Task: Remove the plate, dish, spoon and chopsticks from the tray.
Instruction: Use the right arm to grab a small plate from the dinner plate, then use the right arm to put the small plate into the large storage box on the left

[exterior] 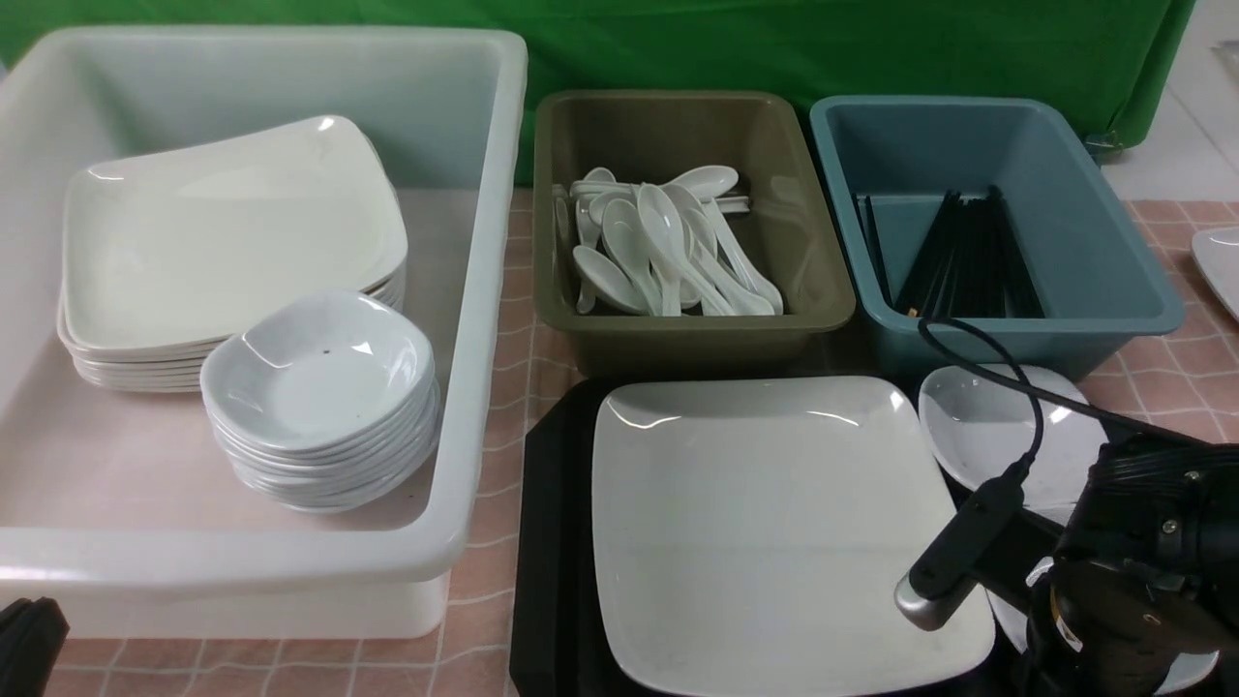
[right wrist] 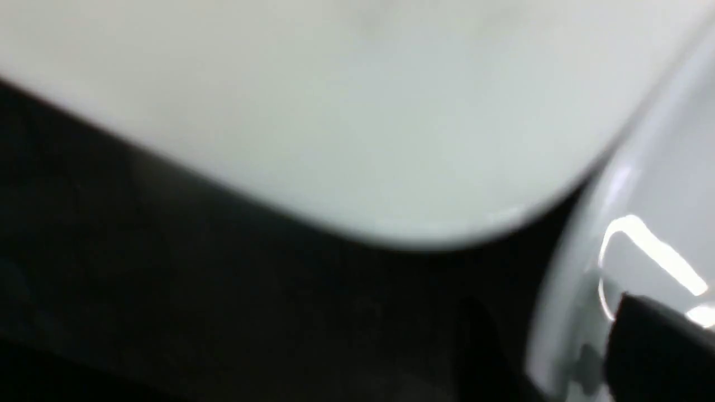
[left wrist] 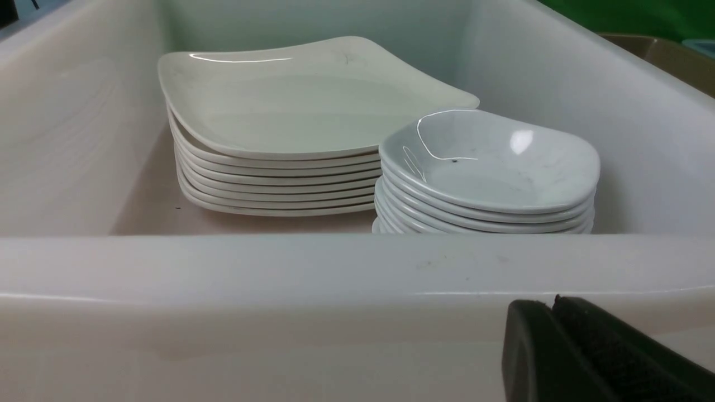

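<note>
Front view: tray [exterior: 552, 542] at 6 o'clock, the plate [exterior: 774, 523] flat on it. A dish [exterior: 987, 426] sits at the plate's 2 o'clock, just beside it. No spoon or chopsticks visible on the tray; they may be hidden under the right arm [exterior: 1142, 552], which is low at the plate's 4 o'clock. White tub [exterior: 484, 290] at 9 o'clock holds a plate stack [exterior: 223, 242] and a dish stack [exterior: 319, 387]. Olive tub [exterior: 813, 281] at 12 holds stored spoons [exterior: 658, 252]. Blue tub [exterior: 1113, 261] at 1 holds stored chopsticks [exterior: 958, 261]. Left gripper [exterior: 29, 644] parked at 8 o'clock, clear of the tray.

Left wrist view: left gripper [left wrist: 558, 352] has its jaws pressed together with nothing between them, outside the white tub's [left wrist: 279, 262] near rim.

Right wrist view: blurred. Plate [right wrist: 335, 111] corner over the dark tray [right wrist: 167, 290]. The dark fingers of the right gripper [right wrist: 653, 346] are at a glossy white piece [right wrist: 631, 223], dish or spoon, cannot tell. Both fingers show, one on each side of its rim, the jaws open; whether anything is gripped cannot be told.

Step, as judged: the first pick, on the tray's right side, with nothing cleared from the tray yet. Next move calls for a firm pinch on that slick rim, a lift clear of the plate's edge, then a carry to the matching tub.
</note>
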`<move>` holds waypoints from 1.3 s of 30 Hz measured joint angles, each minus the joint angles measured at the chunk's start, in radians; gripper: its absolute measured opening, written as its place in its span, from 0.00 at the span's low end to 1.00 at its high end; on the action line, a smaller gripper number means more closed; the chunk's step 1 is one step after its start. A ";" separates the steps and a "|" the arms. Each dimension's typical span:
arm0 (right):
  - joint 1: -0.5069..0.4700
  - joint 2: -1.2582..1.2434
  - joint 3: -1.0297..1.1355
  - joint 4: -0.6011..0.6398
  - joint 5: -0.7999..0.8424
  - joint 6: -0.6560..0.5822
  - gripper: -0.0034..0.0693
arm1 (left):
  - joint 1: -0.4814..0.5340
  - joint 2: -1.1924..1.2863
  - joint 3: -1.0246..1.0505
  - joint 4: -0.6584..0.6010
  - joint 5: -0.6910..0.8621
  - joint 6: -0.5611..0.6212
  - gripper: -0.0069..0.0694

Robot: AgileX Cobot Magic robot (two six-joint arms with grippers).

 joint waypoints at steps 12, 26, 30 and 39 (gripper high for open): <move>0.012 0.002 -0.094 -0.015 0.176 -0.011 0.20 | 0.000 0.000 0.000 0.000 0.000 0.001 0.12; 0.013 -0.098 -0.383 0.226 0.462 -0.126 0.15 | 0.000 0.000 0.000 0.000 0.000 0.001 0.12; 0.013 -0.193 -0.518 0.365 0.481 -0.193 0.15 | 0.000 0.000 0.000 0.000 0.000 0.000 0.12; 0.075 -0.148 -0.774 1.064 0.224 -0.712 0.15 | 0.000 0.000 0.000 0.000 0.000 0.001 0.12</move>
